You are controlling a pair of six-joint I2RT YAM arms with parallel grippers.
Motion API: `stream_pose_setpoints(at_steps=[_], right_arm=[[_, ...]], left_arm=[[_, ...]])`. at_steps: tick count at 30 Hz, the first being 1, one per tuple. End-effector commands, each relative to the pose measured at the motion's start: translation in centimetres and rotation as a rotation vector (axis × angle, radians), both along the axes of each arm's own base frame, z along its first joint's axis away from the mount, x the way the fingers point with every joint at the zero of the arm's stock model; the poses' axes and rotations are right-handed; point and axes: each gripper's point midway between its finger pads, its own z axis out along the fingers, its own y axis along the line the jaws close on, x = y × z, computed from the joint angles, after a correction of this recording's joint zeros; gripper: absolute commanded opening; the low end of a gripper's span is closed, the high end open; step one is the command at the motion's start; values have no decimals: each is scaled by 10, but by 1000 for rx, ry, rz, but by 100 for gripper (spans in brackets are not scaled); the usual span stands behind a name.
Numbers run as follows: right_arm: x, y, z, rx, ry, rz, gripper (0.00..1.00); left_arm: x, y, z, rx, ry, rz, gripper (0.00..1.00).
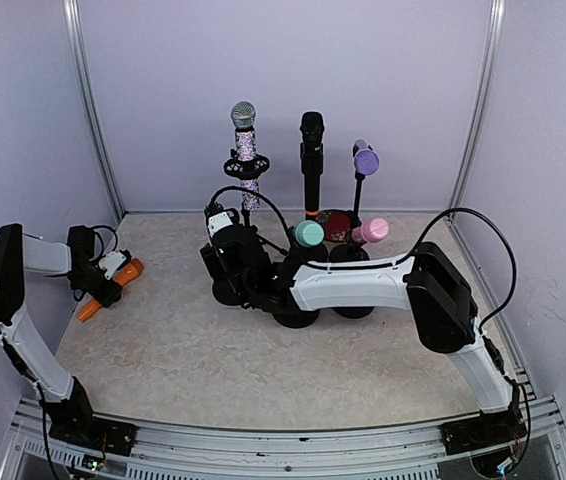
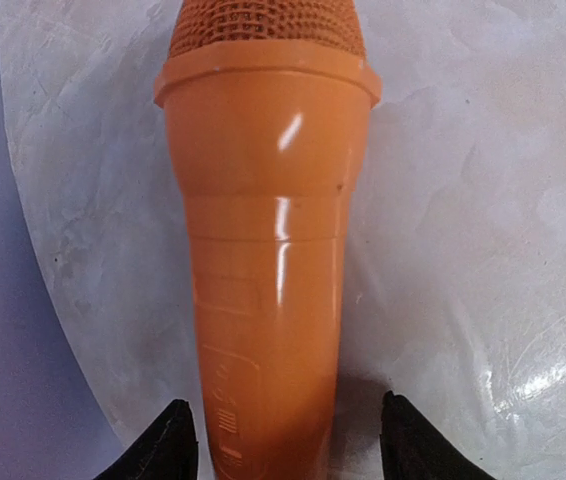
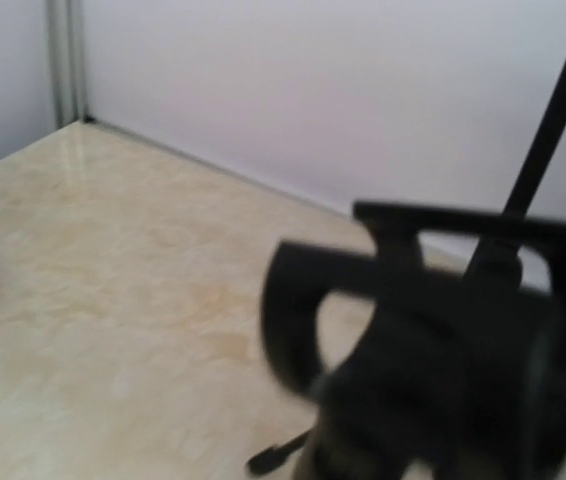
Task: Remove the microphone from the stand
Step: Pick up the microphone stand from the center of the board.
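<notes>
An orange microphone (image 1: 113,288) lies flat on the table at the left, filling the left wrist view (image 2: 268,250). My left gripper (image 1: 109,270) (image 2: 290,445) straddles its handle, open, with a gap at the right finger. Several microphones stand in black stands at the back centre: a glittery one (image 1: 245,150), a black one (image 1: 311,160), a purple one (image 1: 365,158), a teal one (image 1: 308,234) and a pink one (image 1: 370,232). My right gripper (image 1: 225,260) is raised above the stand bases. The right wrist view is blurred and shows a black stand clip (image 3: 413,260) close up, not my fingers.
Round black stand bases (image 1: 296,316) cluster at the table's centre, with a thin stand pole (image 3: 553,110) at the right. Lilac walls enclose the back and sides. Bare marbled tabletop (image 1: 183,360) lies in front of the stands.
</notes>
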Motion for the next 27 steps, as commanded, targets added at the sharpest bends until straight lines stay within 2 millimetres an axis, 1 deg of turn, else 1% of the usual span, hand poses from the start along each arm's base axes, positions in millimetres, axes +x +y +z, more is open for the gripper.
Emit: stream_pose_setpoints(at_steps=[1,5,8,11,13,16,18,19,25,26,27], right_arm=[[21,2,4,10,-92,-53,58],[26,8,6,9,-161,-60,51],[30,12,5,-6,-203,-69,44],[32,14,3,-18,-238,-71,33],[31,15,5,-15,-254,-70,24],[27,15,13,-8,-281,-64,10],[20,16,21,1,-308,-51,2],[16,17,27,2,-324,-46,0],[-13,24,54,51,-367,9,0],[-19,25,59,64,-371,20,0],[-27,26,63,72,-374,38,0]], left_arm=[[-15,0,-19,-18,57,24,61],[-16,-3,-17,-35,58,19,62],[-17,-7,-11,-56,52,12,62],[-20,-12,-5,-81,53,2,63],[-22,-15,-2,-91,53,-8,65],[-24,-17,-1,-101,55,-19,67],[-24,-19,1,-109,53,-21,67],[-23,-19,2,-111,49,-21,67],[-18,-19,15,-116,23,-14,67],[-18,-19,18,-118,19,-13,69],[-17,-20,21,-119,15,-18,74]])
